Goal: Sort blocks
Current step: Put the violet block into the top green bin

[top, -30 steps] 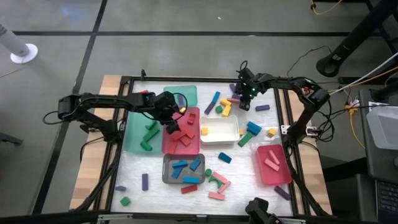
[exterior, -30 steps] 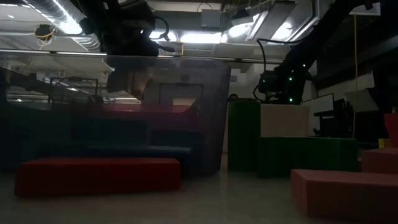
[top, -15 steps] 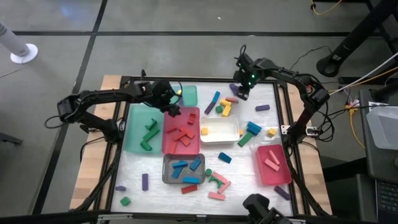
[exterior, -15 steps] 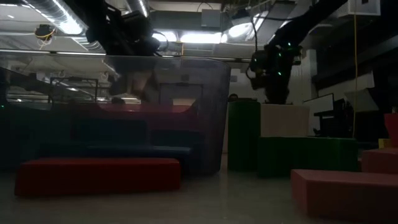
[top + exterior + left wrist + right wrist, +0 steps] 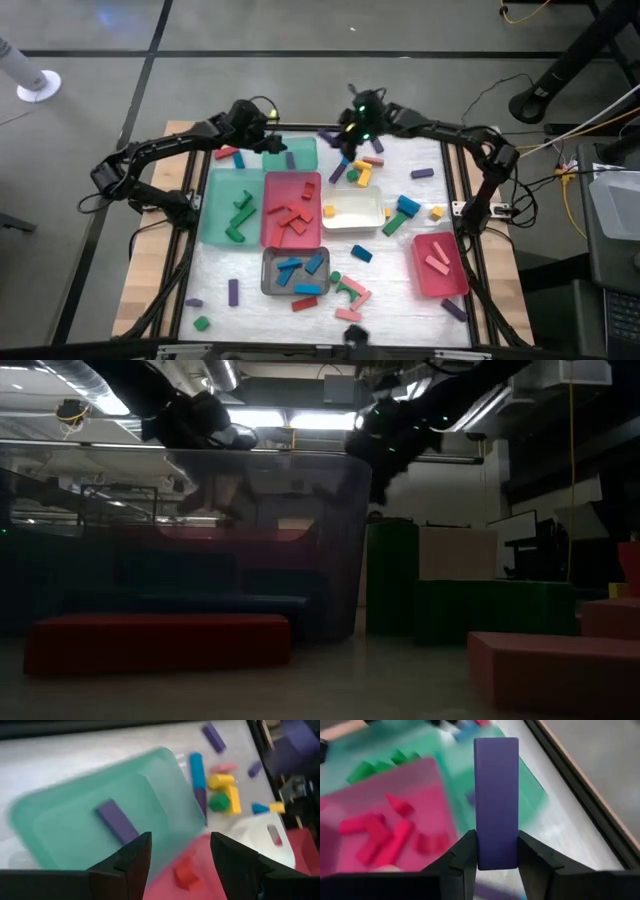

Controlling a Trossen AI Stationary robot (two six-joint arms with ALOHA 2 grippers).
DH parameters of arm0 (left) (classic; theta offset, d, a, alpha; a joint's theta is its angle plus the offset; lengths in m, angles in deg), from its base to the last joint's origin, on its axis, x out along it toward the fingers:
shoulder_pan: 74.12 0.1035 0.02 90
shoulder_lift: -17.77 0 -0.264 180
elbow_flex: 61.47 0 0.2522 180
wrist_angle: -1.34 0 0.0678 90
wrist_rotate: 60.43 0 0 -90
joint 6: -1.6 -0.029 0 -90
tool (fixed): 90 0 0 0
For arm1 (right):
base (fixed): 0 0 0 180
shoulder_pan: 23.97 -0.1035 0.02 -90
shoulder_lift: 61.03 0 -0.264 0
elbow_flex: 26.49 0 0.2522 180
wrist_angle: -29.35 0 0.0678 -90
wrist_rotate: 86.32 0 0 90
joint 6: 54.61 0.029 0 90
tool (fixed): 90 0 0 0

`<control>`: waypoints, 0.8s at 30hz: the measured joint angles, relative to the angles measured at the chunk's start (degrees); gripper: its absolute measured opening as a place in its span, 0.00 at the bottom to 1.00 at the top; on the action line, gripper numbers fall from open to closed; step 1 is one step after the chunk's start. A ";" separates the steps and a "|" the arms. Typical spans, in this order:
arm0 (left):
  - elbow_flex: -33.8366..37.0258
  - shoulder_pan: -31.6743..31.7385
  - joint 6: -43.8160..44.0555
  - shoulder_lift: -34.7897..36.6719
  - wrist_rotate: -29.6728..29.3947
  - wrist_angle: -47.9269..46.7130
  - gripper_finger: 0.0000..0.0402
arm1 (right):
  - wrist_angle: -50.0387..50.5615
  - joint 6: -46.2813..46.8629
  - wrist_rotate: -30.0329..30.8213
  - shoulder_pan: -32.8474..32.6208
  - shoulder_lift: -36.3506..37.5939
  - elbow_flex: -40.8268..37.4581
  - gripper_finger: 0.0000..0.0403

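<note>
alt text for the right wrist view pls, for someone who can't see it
The right gripper holds a purple block upright between its two dark fingers, above the table. Behind it, blurred, lie a red tray holding red blocks and a green tray.

Six trays are out: two green, a small green tray [image 5: 303,155] far and a large green tray [image 5: 212,215] left, plus one red tray [image 5: 272,235], one white tray [image 5: 353,212], one grey tray [image 5: 268,285] and one pink tray [image 5: 450,285]. The pink tray holds two pink blocks [image 5: 437,263], and the small green tray holds one purple bar [image 5: 289,159] (a second purple bar [image 5: 496,795] is clamped in the right gripper [image 5: 496,845]).
</note>
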 joint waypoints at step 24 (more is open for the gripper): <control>-0.02 15.45 -15.51 0.00 -5.09 -14.96 0.48 | -28.14 1.18 16.67 -10.51 -15.45 0.04 0.33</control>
